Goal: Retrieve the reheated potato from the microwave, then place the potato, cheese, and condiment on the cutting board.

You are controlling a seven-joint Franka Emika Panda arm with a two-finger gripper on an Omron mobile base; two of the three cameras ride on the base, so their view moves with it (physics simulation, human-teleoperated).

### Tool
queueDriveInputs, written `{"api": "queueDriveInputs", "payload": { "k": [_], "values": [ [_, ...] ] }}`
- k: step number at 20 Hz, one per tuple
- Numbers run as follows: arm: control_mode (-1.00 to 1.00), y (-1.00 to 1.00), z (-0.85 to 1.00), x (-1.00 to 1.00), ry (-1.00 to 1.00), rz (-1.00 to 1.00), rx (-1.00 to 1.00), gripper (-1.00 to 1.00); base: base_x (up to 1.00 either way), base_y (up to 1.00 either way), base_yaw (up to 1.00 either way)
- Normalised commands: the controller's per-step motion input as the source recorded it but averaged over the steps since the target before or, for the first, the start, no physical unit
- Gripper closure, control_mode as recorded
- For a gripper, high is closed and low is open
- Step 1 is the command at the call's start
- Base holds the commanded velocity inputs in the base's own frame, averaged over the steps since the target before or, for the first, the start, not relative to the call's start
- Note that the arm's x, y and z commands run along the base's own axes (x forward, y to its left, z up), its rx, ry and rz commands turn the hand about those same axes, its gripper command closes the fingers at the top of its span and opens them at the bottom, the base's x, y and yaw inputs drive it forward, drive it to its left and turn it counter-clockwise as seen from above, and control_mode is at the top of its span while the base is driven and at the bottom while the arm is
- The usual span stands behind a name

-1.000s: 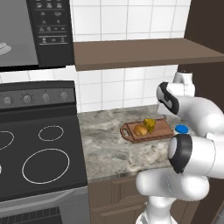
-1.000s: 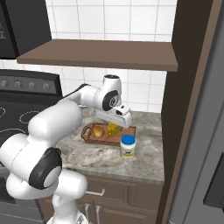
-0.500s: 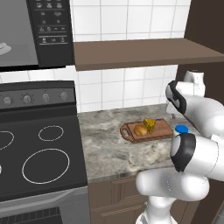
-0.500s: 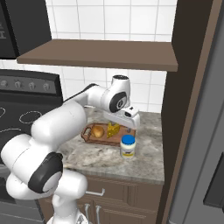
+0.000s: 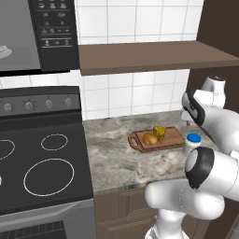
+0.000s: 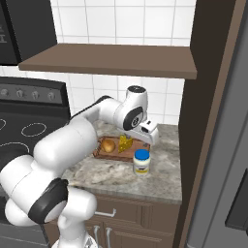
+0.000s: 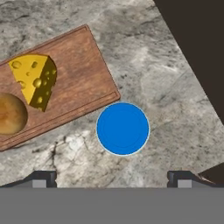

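Observation:
The potato and the yellow cheese lie side by side on the cutting board on the counter. The condiment, a pale jar with a blue lid, stands on the stone just off the board's right end. In the hand view its blue lid sits straight below my gripper, whose fingertips stand wide apart with nothing between them. The cheese and potato show at the left on the board. My gripper hangs above the condiment. The microwave is at the upper left.
A brown shelf runs over the counter above the board. A black stove lies to the left. A tall dark cabinet wall bounds the counter on the right, close to the jar. Bare stone counter lies between stove and board.
The hand has swung to the right, from over the cutting board to over the condiment jar. Its fingers have stayed open. The potato, cheese and jar have not moved.

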Motion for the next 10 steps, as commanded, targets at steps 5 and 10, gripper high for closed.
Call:
{"api": "queueDriveInputs", "payload": {
  "k": [5, 10],
  "values": [
    [-1.0, -0.06, 0.0, 0.0, 0.01, 0.0, 0.0, -1.0, 0.0, 0.0, 0.0],
    [-1.0, -0.03, 0.01, -0.01, 0.15, -0.01, -0.07, -1.0, 0.0, 0.0, 0.0]
  ]
}}
